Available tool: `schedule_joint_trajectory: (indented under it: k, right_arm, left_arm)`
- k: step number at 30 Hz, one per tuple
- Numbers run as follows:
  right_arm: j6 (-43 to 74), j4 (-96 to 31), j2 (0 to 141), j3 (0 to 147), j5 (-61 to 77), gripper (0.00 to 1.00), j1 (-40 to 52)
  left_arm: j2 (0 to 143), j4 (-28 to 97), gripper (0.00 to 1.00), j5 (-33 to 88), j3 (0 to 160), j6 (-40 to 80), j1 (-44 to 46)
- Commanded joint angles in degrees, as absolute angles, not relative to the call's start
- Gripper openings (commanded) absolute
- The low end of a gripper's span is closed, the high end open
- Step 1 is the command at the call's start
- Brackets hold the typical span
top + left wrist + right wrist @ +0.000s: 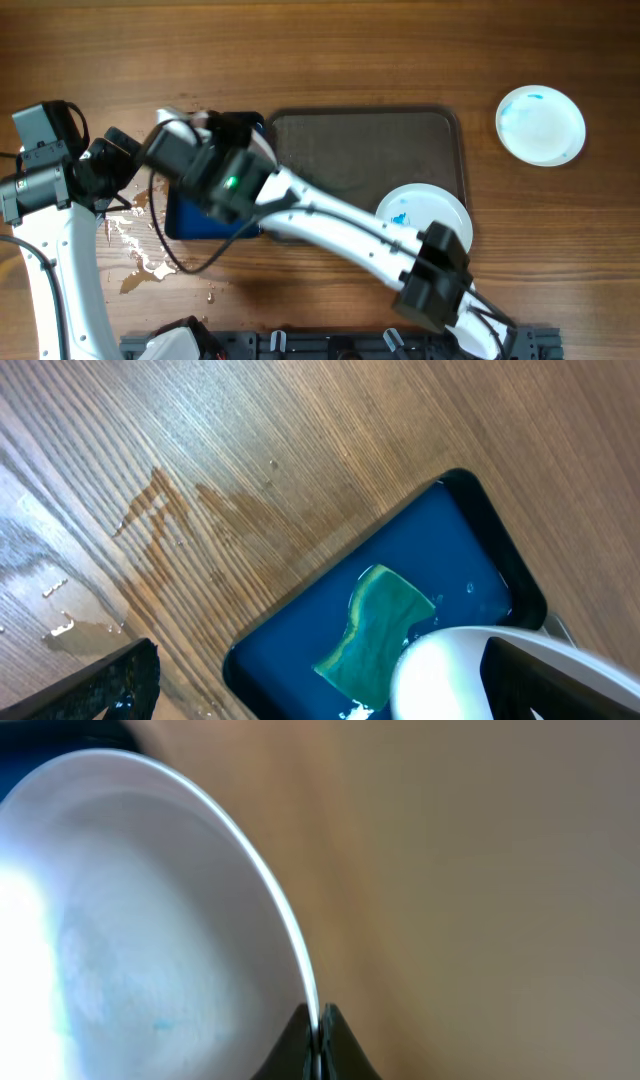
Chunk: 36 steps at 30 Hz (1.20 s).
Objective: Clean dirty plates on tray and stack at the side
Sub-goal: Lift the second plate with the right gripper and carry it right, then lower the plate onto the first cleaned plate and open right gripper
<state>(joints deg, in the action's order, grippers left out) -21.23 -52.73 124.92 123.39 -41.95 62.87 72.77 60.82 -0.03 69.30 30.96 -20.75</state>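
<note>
1. Three plates, all apart. The first plate (541,124) sits on the bare worktop (350,50), far right and well clear of the tray (330,150).
2. Near-right corner of the tray: the second plate (423,215), blue smear on its face.
3. Right gripper (320,1030): jaws clenched on the rim of the third plate (150,920), held over the small blue tray (290,650) just left of the grey one.
4. Blue tray holds a green-yellow sponge (375,625), lying flat.
5. Left gripper (118,150) is at the blue tray's left side. Jaws look released, spread wide, nothing in them.
6. Water puddle (140,250) on the worktop beside the blue tray, drops scattered.
</note>
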Motion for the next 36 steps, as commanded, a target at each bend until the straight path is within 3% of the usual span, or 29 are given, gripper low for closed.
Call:
schedule_joint_trajectory:
  k: [1, 6, 15, 19, 24, 31, 32, 33, 34, 35, 36]
  right_arm:
    - [8.95, -57.01, 124.77, 124.18, -12.38, 0.04, 53.04]
    - [23.83, -60.62, 121.91, 124.18, 4.89, 0.04, 36.49]
    - [19.44, -76.82, 121.40, 122.74, 9.08, 0.04, -4.36]
    - [18.24, -77.23, 121.45, 116.22, 9.08, 0.04, -18.92]
    - [21.17, -71.05, 121.49, 105.45, 9.06, 0.04, -30.44]
    - [22.63, -66.63, 123.20, 101.10, 8.43, 0.04, -36.80]
    - [22.20, -66.61, 123.68, 101.10, 8.45, 0.09, -36.69]
    - [21.04, -66.13, 123.76, 101.10, 9.30, 0.22, -36.40]
    - [19.77, -65.17, 123.76, 101.10, 10.68, 0.49, -35.92]
    - [19.05, -64.29, 123.76, 101.10, 12.75, 0.70, -35.38]
    - [17.93, -63.92, 123.76, 101.12, 14.63, 0.77, -35.07]
  left_arm:
    - [72.99, 60.90, 1.00, 0.64, 69.67, 31.73, -21.12]
    - [73.97, 61.08, 1.00, 0.89, 69.65, 31.73, -20.99]
    - [81.41, 59.53, 1.00, 2.35, 69.65, 31.75, -12.62]
    - [81.71, 57.76, 1.00, 2.35, 69.65, 31.75, -10.46]
    - [81.78, 57.45, 1.00, 2.37, 69.65, 31.77, -9.96]
    - [81.78, 57.47, 1.00, 2.37, 69.65, 31.75, -9.96]
    - [81.78, 57.47, 1.00, 2.37, 69.65, 31.75, -9.96]
    - [81.78, 57.47, 1.00, 2.39, 69.65, 31.75, -9.96]
    - [81.78, 57.47, 1.00, 2.59, 69.65, 31.75, -9.96]
    - [81.78, 57.69, 1.00, 2.83, 69.65, 31.75, -9.96]
    - [81.78, 57.87, 1.00, 3.03, 69.65, 31.75, -9.96]
